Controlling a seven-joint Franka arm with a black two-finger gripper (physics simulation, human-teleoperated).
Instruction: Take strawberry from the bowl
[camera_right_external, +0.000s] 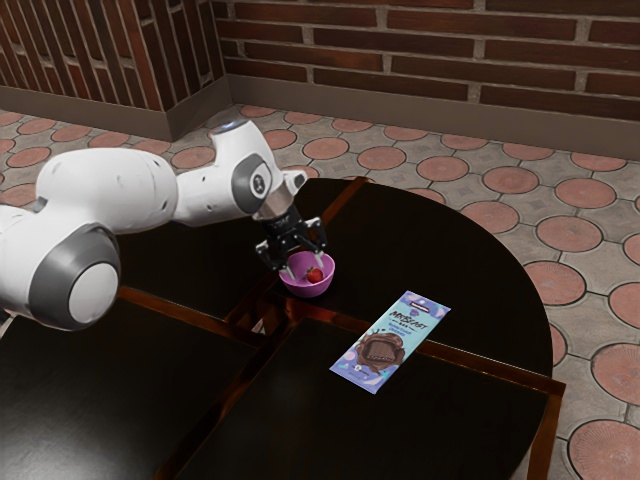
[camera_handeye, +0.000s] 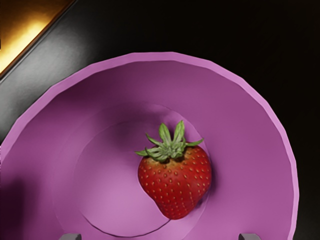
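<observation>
- Worktop (camera_right_external: 430, 240): dark, wood strips set in. Carries bowl and bar.
- Arm (camera_right_external: 110, 190): reaching in from the exterior view's left, wrist above the bowl.
- Bar (camera_right_external: 390, 342): lying flat, apart from the bowl. Not part of the job.
- Hand (camera_right_external: 306, 268): wide open, fingers spread, nothing in grip. Pointing down, tips at the bowl's mouth.
- Bowl (camera_right_external: 308, 291): upright, pink-purple. Rim's a snag risk on the way down or out; could drag or tip it.
- Berry (camera_handeye: 175, 180): in the bowl, on its side, off-centre on the floor near the side wall. Leaves and tip both clear to see.
- Step, my read: lining up for the grasp. Next: centre on berry, lower so fingers straddle it, close gently, lift straight up past rim. Soft squeeze; tapered body may slip.
</observation>
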